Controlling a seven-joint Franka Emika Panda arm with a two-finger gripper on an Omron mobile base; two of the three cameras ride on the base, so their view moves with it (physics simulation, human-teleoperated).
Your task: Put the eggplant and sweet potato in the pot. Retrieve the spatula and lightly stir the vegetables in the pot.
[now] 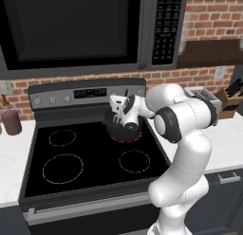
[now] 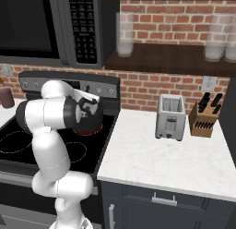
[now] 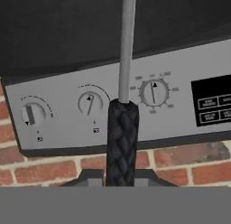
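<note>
Two-finger gripper (image 3: 121,177) clamped on the spatula's black textured handle (image 3: 121,146); thin grey shaft runs toward 12 o'clock across the stove's silver control panel (image 3: 67,105). Round dark pot (image 1: 124,131) sits on the red-glowing back right burner (image 1: 128,138), at 1 o'clock on the black cooktop (image 1: 90,158), under the wrist.

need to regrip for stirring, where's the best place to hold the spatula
Grip the spatula on its thick, textured black handle, not the thin smooth grey shaft above it, which would likely slip. Come at the handle from its two opposite sides. The gripper is already shut on the handle in the hand view, near the pot.
</note>
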